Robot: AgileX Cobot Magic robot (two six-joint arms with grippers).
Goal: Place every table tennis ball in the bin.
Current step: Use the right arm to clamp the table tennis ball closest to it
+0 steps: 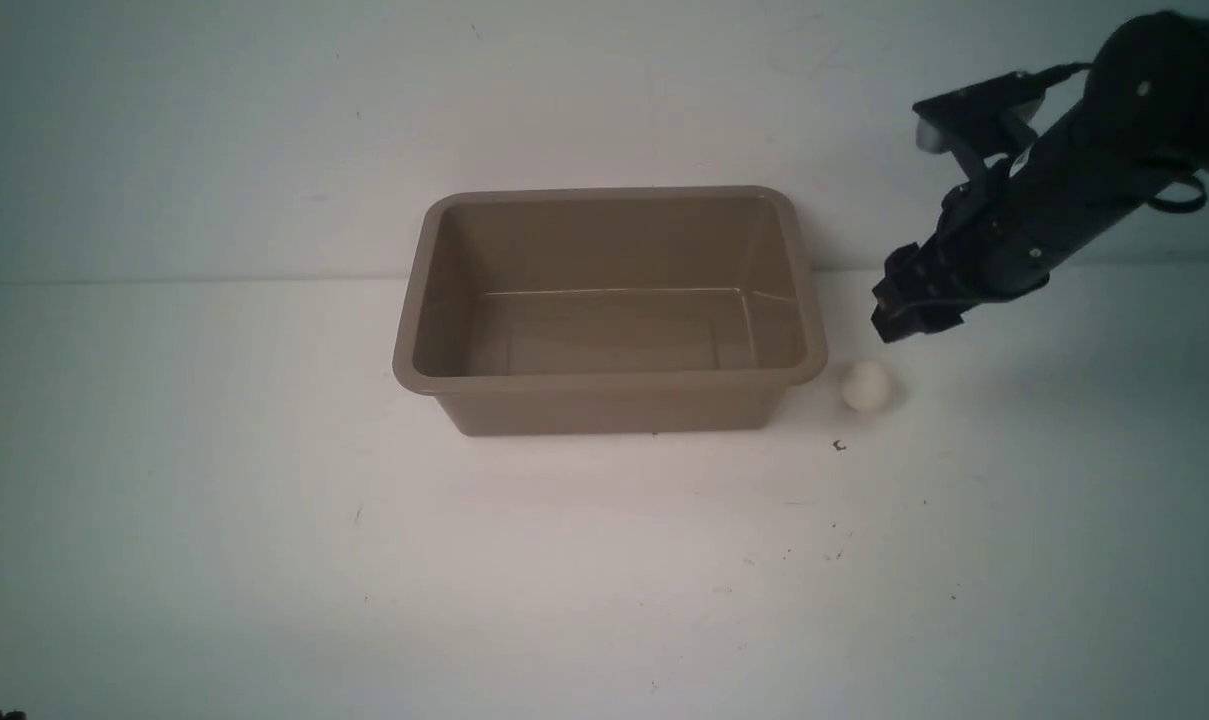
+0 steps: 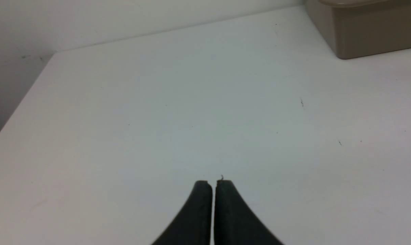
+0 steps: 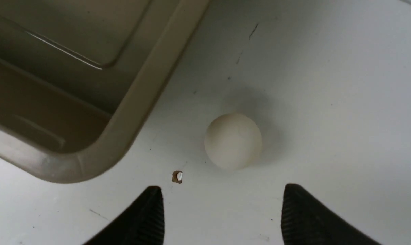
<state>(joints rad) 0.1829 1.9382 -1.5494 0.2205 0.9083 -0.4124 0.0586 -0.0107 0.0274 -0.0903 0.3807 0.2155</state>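
A white table tennis ball (image 1: pixel 866 385) lies on the white table just right of the bin's near right corner; it also shows in the right wrist view (image 3: pixel 233 141). The brown-taupe bin (image 1: pixel 609 380) stands at the table's middle back and holds nothing; its rim shows in the right wrist view (image 3: pixel 137 109) and a corner in the left wrist view (image 2: pixel 372 34). My right gripper (image 1: pixel 899 315) hovers above and slightly right of the ball, open and empty (image 3: pixel 222 190). My left gripper (image 2: pixel 213 183) is shut and empty over bare table, outside the front view.
The white table (image 1: pixel 264 520) carries tiny dark specks, one small chip (image 1: pixel 839 446) near the ball, also in the right wrist view (image 3: pixel 177 177). A pale wall (image 1: pixel 264 120) rises behind the bin. The table's left edge (image 2: pixel 18 112) shows in the left wrist view.
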